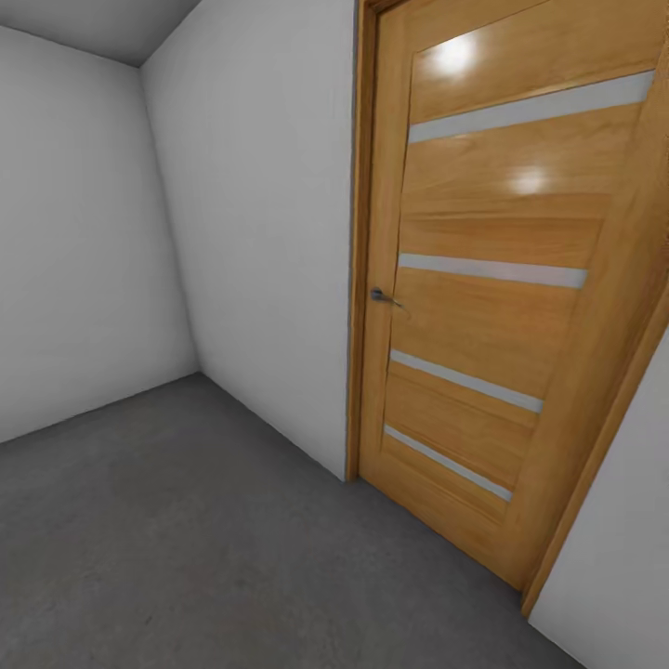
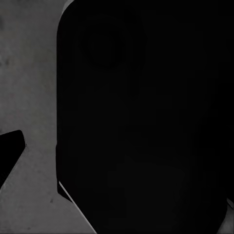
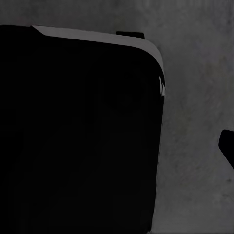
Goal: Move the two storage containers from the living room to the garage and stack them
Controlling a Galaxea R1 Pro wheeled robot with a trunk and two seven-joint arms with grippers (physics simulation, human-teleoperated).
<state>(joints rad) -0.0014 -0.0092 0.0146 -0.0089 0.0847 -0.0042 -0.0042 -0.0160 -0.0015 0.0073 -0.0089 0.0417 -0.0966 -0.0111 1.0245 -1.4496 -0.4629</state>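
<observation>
I am in the garage, facing a corner of plain white walls (image 1: 269, 232) above the dark grey concrete floor (image 1: 186, 539). The two storage containers are out of view. In the left wrist view a large black rounded part of my own body (image 2: 141, 122) hangs over the mottled floor (image 2: 29, 73), with one dark fingertip (image 2: 9, 151) at the frame's edge. The right wrist view has a similar black body part (image 3: 78, 136) over the floor (image 3: 195, 97) and a dark fingertip (image 3: 228, 146) at the edge. The jaws' spacing cannot be read.
A shut light-wood door (image 1: 483, 279) with several pale horizontal strips and a grey lever handle (image 1: 383, 297) stands close ahead on the right. The wall corner recedes to the left, and the concrete floor stretches toward it.
</observation>
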